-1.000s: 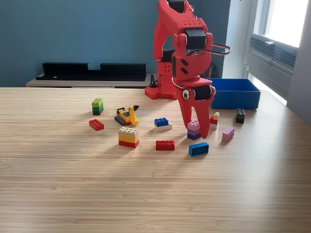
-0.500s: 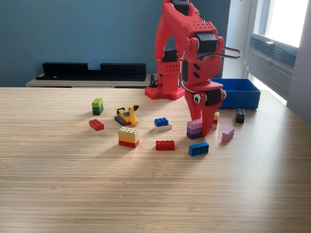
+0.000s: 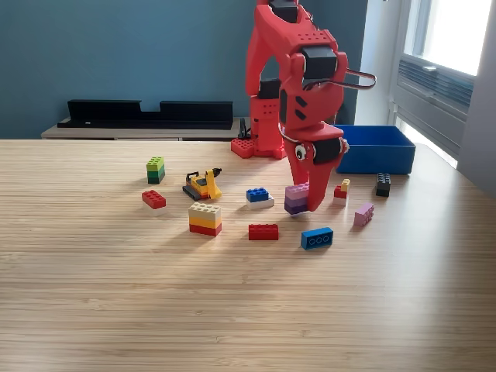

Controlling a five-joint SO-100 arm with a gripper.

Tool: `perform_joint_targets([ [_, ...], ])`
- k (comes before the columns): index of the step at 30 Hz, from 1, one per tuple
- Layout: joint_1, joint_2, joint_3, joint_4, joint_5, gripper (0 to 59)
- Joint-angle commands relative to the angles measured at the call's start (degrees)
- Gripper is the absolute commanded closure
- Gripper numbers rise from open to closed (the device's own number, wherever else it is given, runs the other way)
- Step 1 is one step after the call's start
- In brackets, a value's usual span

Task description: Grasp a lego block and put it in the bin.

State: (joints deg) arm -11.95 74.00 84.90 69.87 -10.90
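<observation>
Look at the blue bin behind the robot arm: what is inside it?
From this low exterior view, only the blue bin's outer walls and part of its rim show. Its floor is hidden, and the red arm covers its near-left corner, so its contents cannot be told.

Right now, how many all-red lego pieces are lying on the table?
1: one red block lying centre front. Others may hide behind the arm.

The red arm's tool [image 3: 304, 194] pointed down over the wooden counter [image 3: 232, 310], closed on a pink-and-purple block [image 3: 296, 198] that looked raised just off the surface; the blue bin [image 3: 376, 149] stood behind, toward the exterior view's right; a blue block [image 3: 317, 238] and a red block [image 3: 263, 231] lay nearer the camera.
</observation>
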Motion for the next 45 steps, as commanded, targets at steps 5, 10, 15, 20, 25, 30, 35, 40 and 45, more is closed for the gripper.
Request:
perform_joint_targets([
  [5, 0.26, 2.20, -21.80, 10.20, -1.76, 58.5],
  [10, -2.64, 9.40, -20.83, 10.99, -2.11, 58.6],
  [15, -10.37, 19.86, -13.01, 11.87, -3.25, 58.6],
  [20, -21.18, 29.97, -7.12, 16.08, -2.90, 58.6],
  [25, -30.59, 36.39, -3.78, 20.21, -3.08, 58.6],
  [30, -38.85, 38.32, 1.05, 22.68, -2.46, 58.6],
  [35, -47.64, 38.23, 5.01, 23.20, -1.49, 58.6],
  [40, -56.16, 38.14, 7.47, 22.94, -1.93, 58.6],
  [45, -62.49, 38.14, 9.84, 22.94, -1.58, 58.6],
])
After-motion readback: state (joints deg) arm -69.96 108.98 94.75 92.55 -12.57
